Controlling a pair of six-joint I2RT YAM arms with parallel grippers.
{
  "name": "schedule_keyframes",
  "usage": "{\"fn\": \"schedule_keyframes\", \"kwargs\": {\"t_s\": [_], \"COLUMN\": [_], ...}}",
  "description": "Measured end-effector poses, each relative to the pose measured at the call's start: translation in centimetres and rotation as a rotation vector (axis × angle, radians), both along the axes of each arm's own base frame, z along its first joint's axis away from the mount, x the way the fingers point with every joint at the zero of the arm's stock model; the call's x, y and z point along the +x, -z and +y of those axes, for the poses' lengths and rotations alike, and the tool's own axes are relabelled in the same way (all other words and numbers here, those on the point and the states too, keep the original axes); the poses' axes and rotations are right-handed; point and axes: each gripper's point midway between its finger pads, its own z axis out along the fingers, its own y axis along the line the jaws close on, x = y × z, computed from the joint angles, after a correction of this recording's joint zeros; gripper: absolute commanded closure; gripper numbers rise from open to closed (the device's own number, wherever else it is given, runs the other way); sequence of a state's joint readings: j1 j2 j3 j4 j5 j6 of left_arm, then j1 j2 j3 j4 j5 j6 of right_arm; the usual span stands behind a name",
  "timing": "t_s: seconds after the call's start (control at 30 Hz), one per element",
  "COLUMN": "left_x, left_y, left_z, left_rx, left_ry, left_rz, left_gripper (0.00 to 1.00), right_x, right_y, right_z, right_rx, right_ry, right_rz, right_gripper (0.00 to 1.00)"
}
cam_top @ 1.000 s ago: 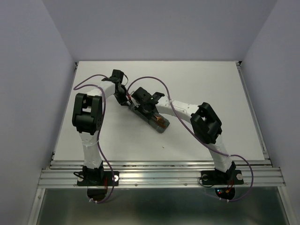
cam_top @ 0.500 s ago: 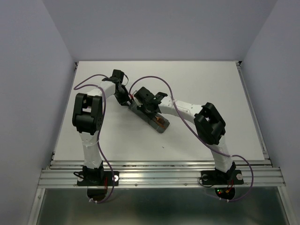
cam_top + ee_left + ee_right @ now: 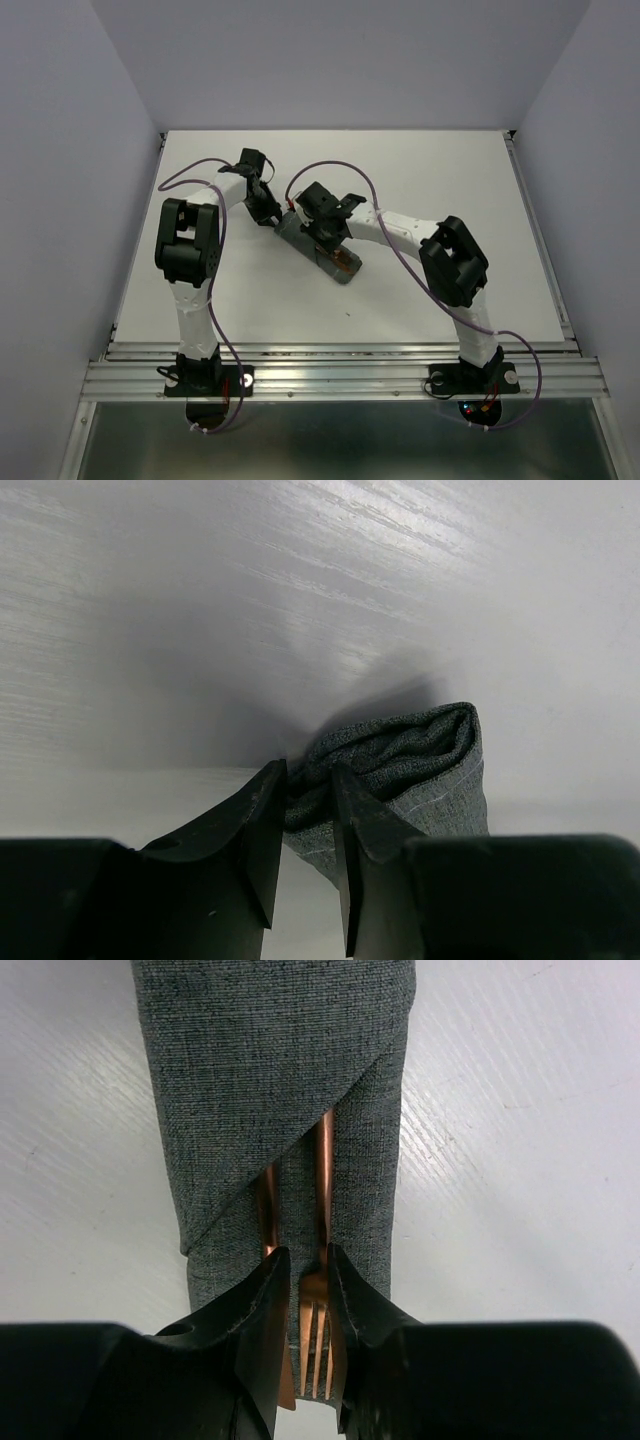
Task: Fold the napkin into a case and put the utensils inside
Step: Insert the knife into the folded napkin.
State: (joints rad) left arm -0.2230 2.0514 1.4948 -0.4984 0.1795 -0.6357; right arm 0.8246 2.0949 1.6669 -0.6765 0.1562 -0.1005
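Two arms meet near the middle of the white table (image 3: 450,170) in the top view. Both bend toward the case (image 3: 296,232), a narrow grey-green cloth pouch lying flat on a slant from upper left to lower right, just left of the frame's centre. The left gripper (image 3: 270,214) sits at the case's upper-left end. The right gripper (image 3: 328,240) is over its lower-right half, where a copper glint shows at the open end. Purple cables (image 3: 330,170) loop above both arms.

In the left wrist view the case's rolled end fills the lower middle of the frame. The two black fingers (image 3: 262,830) stand a narrow gap apart, and a fold of the cloth is pinched between them.

The right wrist view looks along the case from its open end, with the edge of a cloth flap running diagonally from upper right to lower left across the middle of the frame. Two copper handles run side by side up under that edge. The right-hand one belongs to a fork (image 3: 314,1335), whose tines stick out of the cloth at the bottom centre. A second utensil (image 3: 267,1205) lies just to its left. The right gripper's fingers are nearly together, with the fork's head in the slim gap between them. I cannot tell whether they actually clamp it or only straddle it.
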Motion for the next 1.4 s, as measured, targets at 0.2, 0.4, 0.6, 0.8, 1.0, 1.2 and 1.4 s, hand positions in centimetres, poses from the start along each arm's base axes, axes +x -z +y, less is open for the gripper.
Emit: {"fn": "schedule_keyframes", "kwargs": {"t_s": [0.2,0.4,0.6,0.8,1.0,1.2,1.4], "left_x": [0.0,0.0,0.0,0.0,0.0,0.0,0.0], "left_y": [0.1,0.1,0.2,0.2,0.2,0.2,0.2], "left_z": [0.0,0.0,0.1,0.1,0.1,0.1,0.1], "left_rx": [0.002,0.004,0.005,0.006,0.006,0.008,0.008], "left_ry": [0.0,0.004,0.005,0.006,0.006,0.005,0.005], "left_rz": [0.003,0.002,0.001,0.001,0.001,0.0,0.0], "left_gripper": [0.64,0.64,0.64,0.64,0.64,0.64,0.64], "right_x": [-0.4,-0.7,-1.0,-1.3,-1.2,-1.2,-1.2], "right_y": [0.1,0.1,0.3,0.6,0.9,1.0,1.1], "right_z": [0.5,0.8,1.0,0.9,0.8,0.9,0.9], "right_rx": [0.022,0.039,0.049,0.046,0.038,0.038,0.04], "right_ry": [-0.016,-0.027,-0.036,-0.036,-0.035,-0.037,-0.038], "right_rz": [0.021,0.037,0.054,0.064,0.066,0.064,0.064], "right_gripper": [0.73,0.74,0.74,0.73,0.78,0.72,0.72]}}
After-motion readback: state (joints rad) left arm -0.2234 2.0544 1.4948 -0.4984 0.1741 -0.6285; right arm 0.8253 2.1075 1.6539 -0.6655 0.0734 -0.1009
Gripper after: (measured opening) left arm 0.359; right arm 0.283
